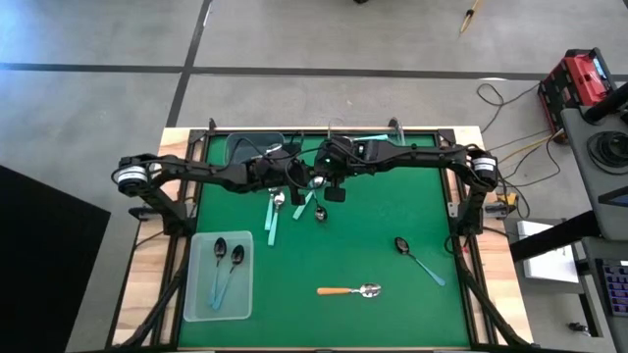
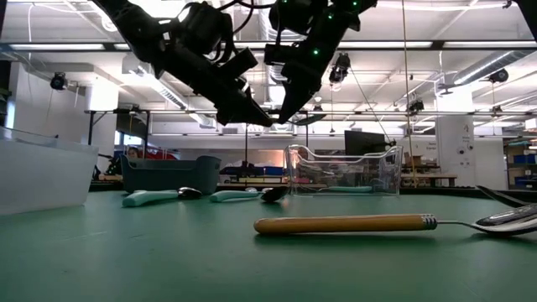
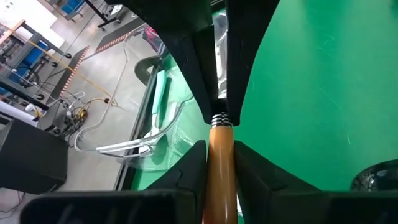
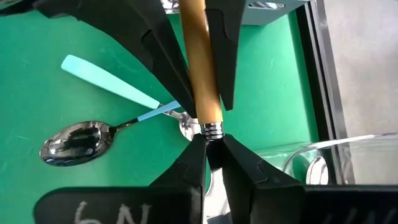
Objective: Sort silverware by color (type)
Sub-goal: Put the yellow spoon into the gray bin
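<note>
Left wrist view: left gripper and right gripper both clamp one orange-handled spoon above the tabletop; stiff, light, best gripped by its handle.

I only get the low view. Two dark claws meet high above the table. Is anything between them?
Observer: Yes. The right wrist view shows an orange-handled spoon spanning both.
Operator: Who holds which end?
Observer: The left gripper clamps the orange handle; the right gripper pinches the metal neck.
Operator: What's in the pale tub at my left?
Observer: The high view shows two dark-bowled spoons with thin blue handles in it.
</note>
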